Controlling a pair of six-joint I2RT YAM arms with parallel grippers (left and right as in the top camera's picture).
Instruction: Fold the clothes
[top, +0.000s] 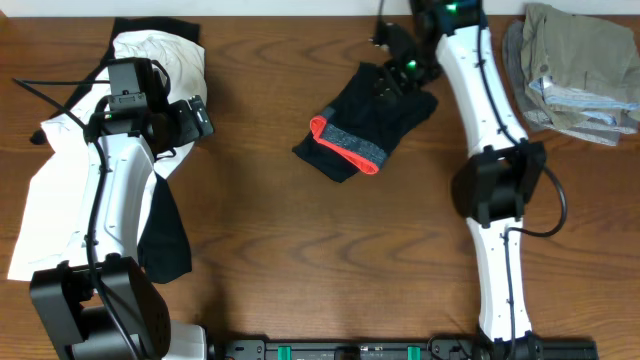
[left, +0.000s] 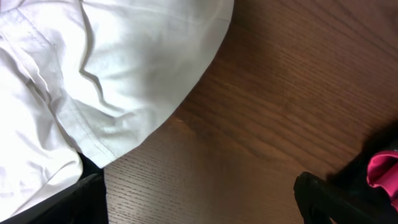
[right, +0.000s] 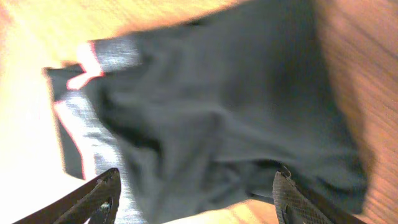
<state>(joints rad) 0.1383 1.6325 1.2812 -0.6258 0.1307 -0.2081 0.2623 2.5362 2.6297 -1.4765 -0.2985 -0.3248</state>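
One pair black pants, folded, beneath right pincer, jaws wide, empty; left pincer wide, empty.

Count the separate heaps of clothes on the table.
3: white heap at left with dark cloth partly under it, black pants mid-table, khaki stack far right. Heaps may hide more pieces.

The right wrist view is blurred throughout. The pants beneath my right gripper run off the bottom edge below it, and only my fingertips show. In the left wrist view the white garment is cut off at the top and left edges. The dark shapes in its bottom corners could be tool or cloth; I cannot tell.
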